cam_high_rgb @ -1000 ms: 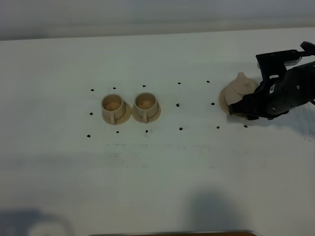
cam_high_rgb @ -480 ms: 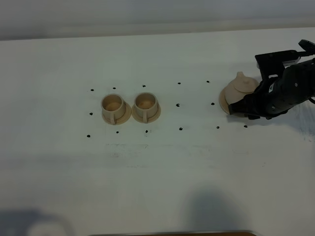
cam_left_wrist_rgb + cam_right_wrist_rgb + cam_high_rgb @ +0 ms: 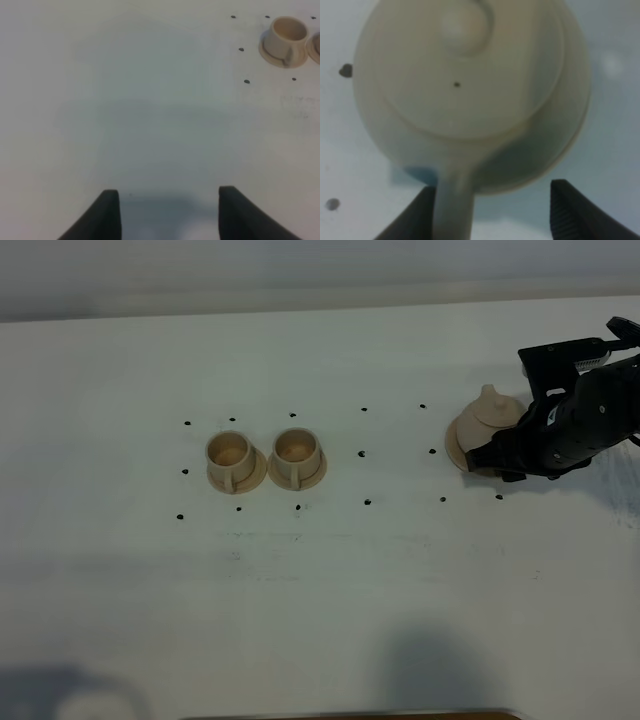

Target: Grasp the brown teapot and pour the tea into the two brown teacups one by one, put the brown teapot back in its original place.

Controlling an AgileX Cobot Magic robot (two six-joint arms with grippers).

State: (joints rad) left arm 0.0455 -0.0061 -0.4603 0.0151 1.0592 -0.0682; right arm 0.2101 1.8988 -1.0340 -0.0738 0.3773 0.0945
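Note:
The brown teapot (image 3: pixel 484 426) stands on its wide saucer (image 3: pixel 455 451), the original place, at the right of the table. My right gripper (image 3: pixel 499 463) is at the pot's near side. In the right wrist view the teapot (image 3: pixel 465 85) fills the frame. Its handle (image 3: pixel 451 205) lies between the open fingers (image 3: pixel 570 210), close to one and well apart from the other. The two brown teacups (image 3: pixel 229 452) (image 3: pixel 297 448) sit on small saucers left of centre. My left gripper (image 3: pixel 167 207) is open over bare table, with one teacup (image 3: pixel 286 33) far ahead.
Small black dots (image 3: pixel 365 502) mark the white table around the cups and the teapot. A brown strip (image 3: pixel 350 715) runs along the table's near edge. The table's far edge (image 3: pixel 300 310) lies behind the cups.
My right arm has stayed almost still at the teapot's handle. The teapot and both cups have stayed where they were.

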